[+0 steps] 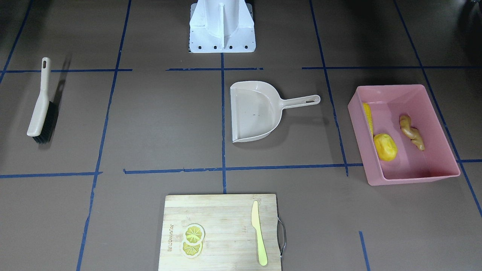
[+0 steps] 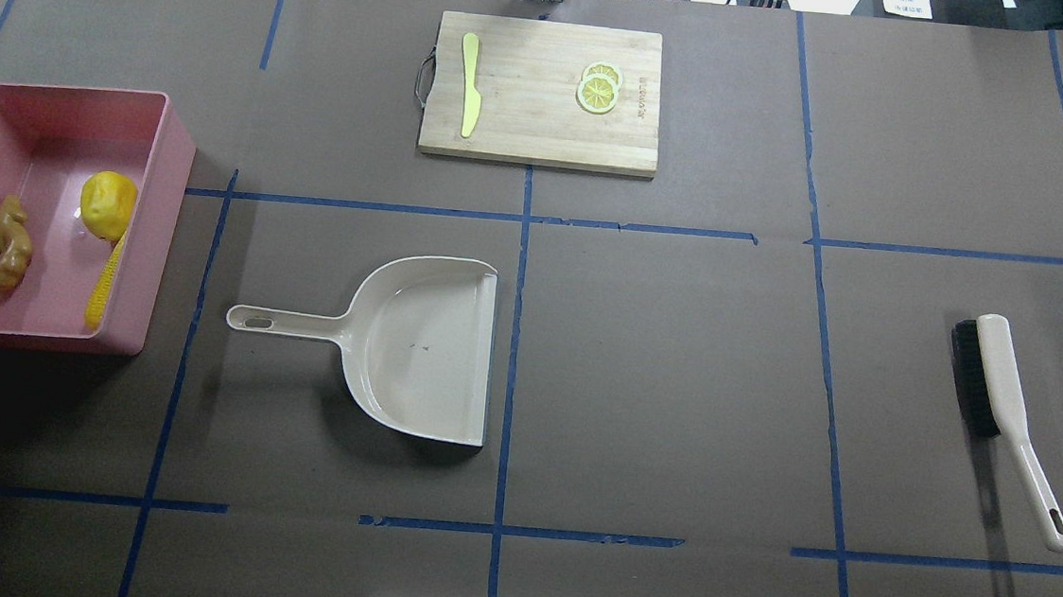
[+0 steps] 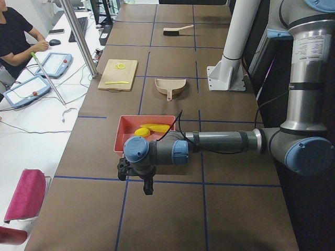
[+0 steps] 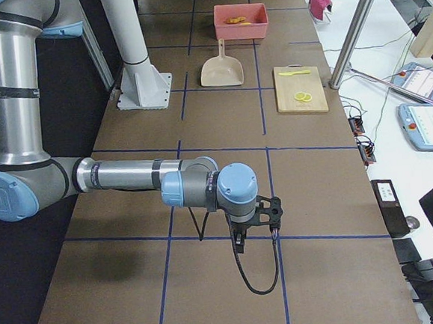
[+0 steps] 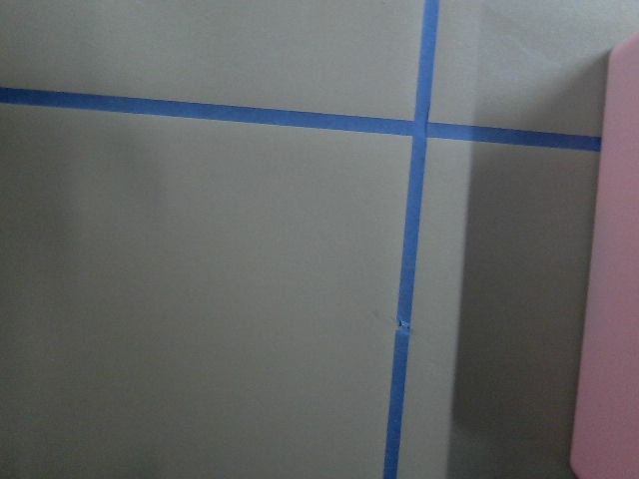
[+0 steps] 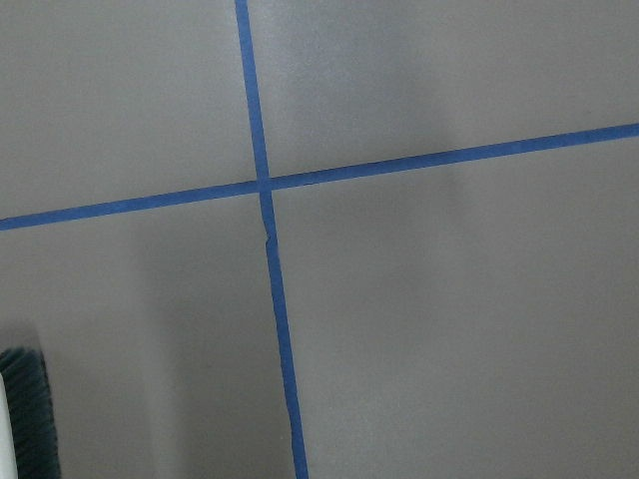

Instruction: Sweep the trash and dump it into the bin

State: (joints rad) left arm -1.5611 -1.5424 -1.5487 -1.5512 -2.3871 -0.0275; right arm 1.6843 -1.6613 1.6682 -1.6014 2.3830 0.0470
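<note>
Bin (image 2: 164,241): we note a pink, smooth plastic tub with sloping walls, at the worktop's (image 2: 678,367) left end.
Trash: all three pieces lie inside the bin. A ribbed corn cob (image 2: 106,284) runs along the wall nearer the dustpan, a lumpy yellow potato piece (image 2: 108,204) sits at its end, and a knobbly tan ginger root (image 2: 7,243) lies apart.
Dustpan (image 2: 423,347): beige, glossy, scoop-shaped, mid-worktop.
Brush (image 2: 998,392): beige handle, black bristles, far right.
Left tool (image 3: 148,187): hangs over brown paper near the bin; it is wide open.
Right tool (image 4: 240,243): hangs over taped paper; it is wide open too.

Left end of counter (image 2: 679,348): bin (image 2: 73,93) holding corn cob (image 2: 104,289), potato piece (image 2: 108,204), ginger root (image 2: 8,243); centre: dustpan (image 2: 423,347); right end: brush (image 2: 1006,412); beyond dustpan: cutting board (image 2: 528,99) carrying knife (image 2: 470,85), lemon slices (image 2: 598,87).
</note>
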